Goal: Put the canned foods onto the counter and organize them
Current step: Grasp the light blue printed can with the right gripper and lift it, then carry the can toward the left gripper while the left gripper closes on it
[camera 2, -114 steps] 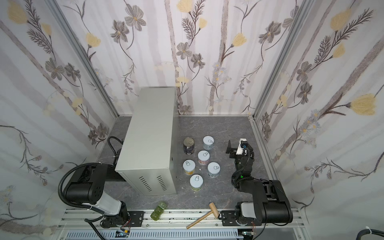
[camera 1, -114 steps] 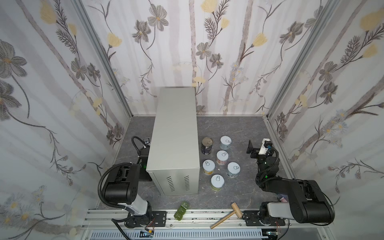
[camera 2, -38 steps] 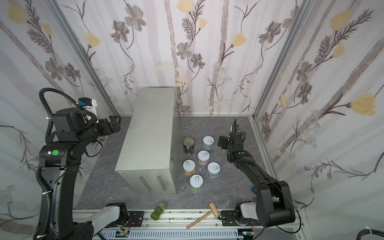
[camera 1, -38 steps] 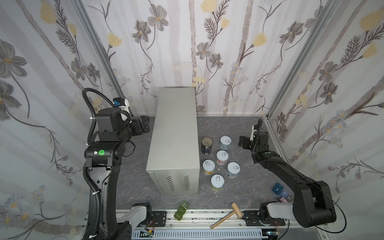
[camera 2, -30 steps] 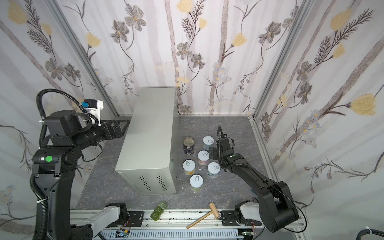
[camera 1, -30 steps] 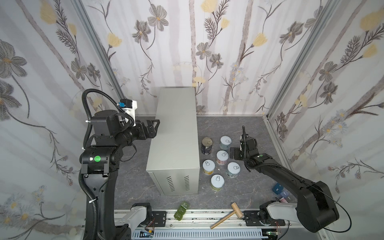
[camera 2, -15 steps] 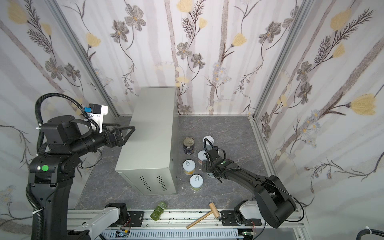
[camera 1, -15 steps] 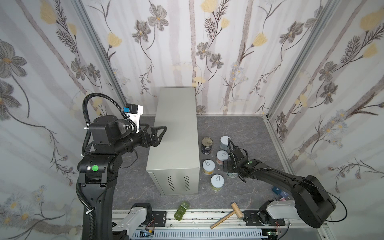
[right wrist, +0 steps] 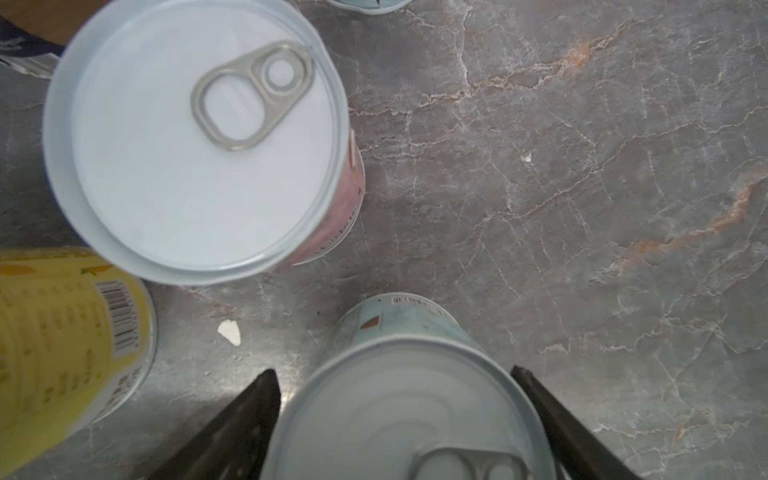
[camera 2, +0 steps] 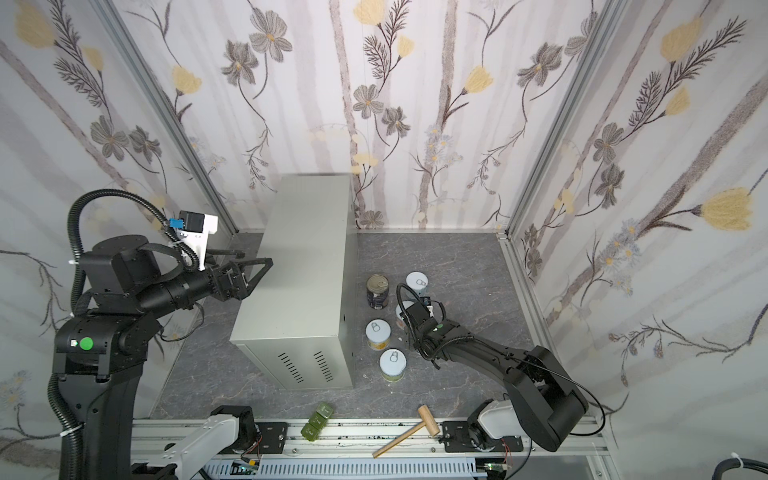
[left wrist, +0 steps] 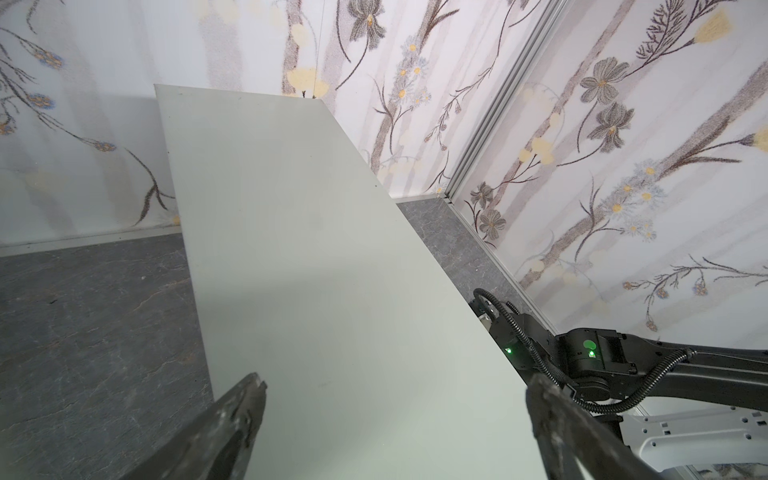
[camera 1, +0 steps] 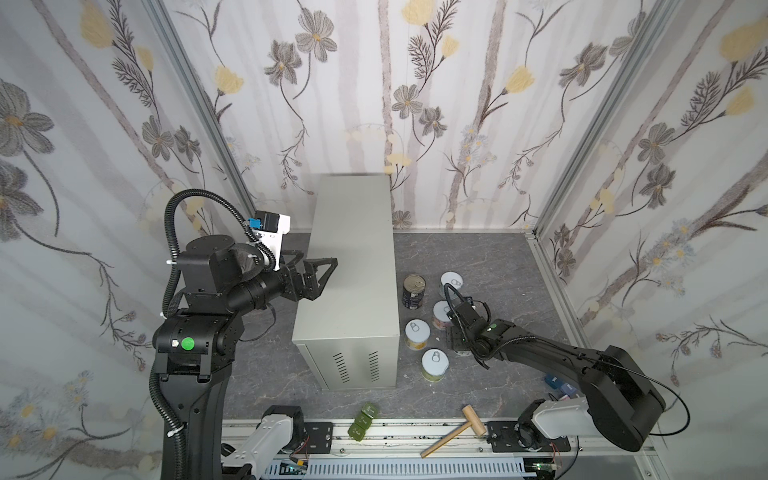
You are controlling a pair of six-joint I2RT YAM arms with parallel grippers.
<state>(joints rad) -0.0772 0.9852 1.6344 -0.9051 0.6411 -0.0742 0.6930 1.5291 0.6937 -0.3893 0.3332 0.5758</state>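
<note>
One upright pale-blue can [right wrist: 399, 415] sits inside right end effector [right wrist: 390, 372], grip unclear; left end effector [left wrist: 395, 382] gapes.

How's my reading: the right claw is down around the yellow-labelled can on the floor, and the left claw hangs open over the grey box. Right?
Not quite. The right wrist view shows the right gripper around the pale blue can, not the yellow can, which stands apart beside it. The left gripper does hang open over the grey box.

Floral-papered walls [camera 1: 415, 104] on three sides — grey marbled floor [camera 1: 490, 257].
</note>
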